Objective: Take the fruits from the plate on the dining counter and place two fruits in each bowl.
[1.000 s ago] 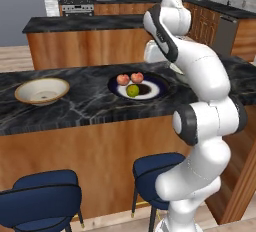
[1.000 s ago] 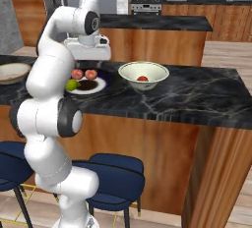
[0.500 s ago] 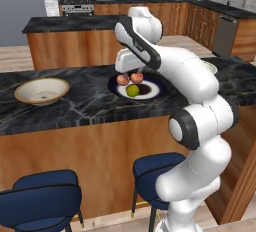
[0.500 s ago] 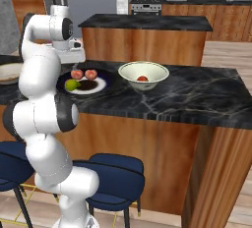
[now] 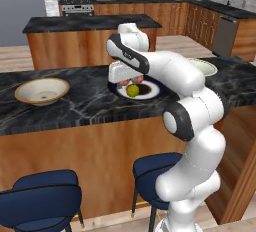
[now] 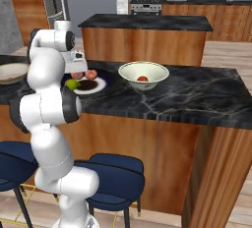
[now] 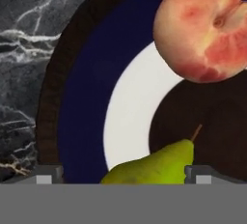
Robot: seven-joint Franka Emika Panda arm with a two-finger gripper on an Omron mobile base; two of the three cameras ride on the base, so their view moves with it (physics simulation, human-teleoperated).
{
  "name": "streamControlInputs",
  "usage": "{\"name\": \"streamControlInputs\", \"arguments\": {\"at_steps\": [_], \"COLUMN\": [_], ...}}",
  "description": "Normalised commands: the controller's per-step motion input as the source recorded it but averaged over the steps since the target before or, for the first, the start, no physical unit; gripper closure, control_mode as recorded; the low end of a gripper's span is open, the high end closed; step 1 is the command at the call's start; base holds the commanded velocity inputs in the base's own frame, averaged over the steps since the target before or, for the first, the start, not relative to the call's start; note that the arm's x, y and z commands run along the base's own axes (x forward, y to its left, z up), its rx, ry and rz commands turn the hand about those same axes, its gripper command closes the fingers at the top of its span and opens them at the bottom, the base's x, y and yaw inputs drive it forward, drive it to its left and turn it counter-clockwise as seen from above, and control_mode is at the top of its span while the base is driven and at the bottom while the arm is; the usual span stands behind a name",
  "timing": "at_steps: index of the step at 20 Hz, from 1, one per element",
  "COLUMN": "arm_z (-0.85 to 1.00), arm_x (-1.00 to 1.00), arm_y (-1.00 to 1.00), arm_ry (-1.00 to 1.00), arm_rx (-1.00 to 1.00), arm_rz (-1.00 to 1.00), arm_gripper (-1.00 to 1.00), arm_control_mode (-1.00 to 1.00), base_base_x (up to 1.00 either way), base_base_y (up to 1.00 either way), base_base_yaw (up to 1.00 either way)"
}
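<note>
1. Fruits were seen on the plate (image 5: 150,92) at the middle of the left base view: a yellow-green pear (image 5: 132,90) at its near edge, with pinkish-red peaches (image 5: 137,79) just behind it, partly hidden by the hand.
2. One red-orange fruit (image 6: 142,78) was seen inside the pale bowl (image 6: 143,74) at the upper middle of the right base view.
3. The tan bowl (image 5: 42,90) was seen at the left of the left base view, well apart from the plate.
4. The gripper (image 7: 123,175) was held over the plate, fingers spread wide, with the pear's top between them at the bottom of the hand view and nothing gripped.
5. A peach (image 7: 202,27) was seen at the upper right of that view.
</note>
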Motion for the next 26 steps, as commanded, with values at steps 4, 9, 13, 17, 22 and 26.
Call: {"name": "streamControlInputs", "arguments": {"at_steps": [4, 9, 13, 17, 22, 26], "arm_z": [0.00, 0.00, 0.24, 0.16, -0.17, -0.09], "arm_x": [-0.29, -0.03, -0.21, -0.25, -0.08, 0.10], "arm_y": [-0.05, -0.10, -0.17, 0.00, 0.00, 0.00], "arm_ry": [0.00, 0.00, -0.04, -0.03, -0.02, 0.00], "arm_rx": [0.09, 0.01, 0.00, -0.03, -0.04, 0.00], "arm_rz": [-0.14, -0.20, -0.14, -0.08, -0.15, -0.19], "arm_gripper": [-1.00, -1.00, -1.00, -1.00, -1.00, -1.00], "arm_control_mode": [-1.00, -1.00, -1.00, -1.00, -1.00, -1.00], "base_base_x": [0.00, 0.00, 0.00, 0.00, 0.00, 0.00], "base_base_y": [0.00, 0.00, 0.00, 0.00, 0.00, 0.00], "base_base_yaw": [0.00, 0.00, 0.00, 0.00, 0.00, 0.00]}}
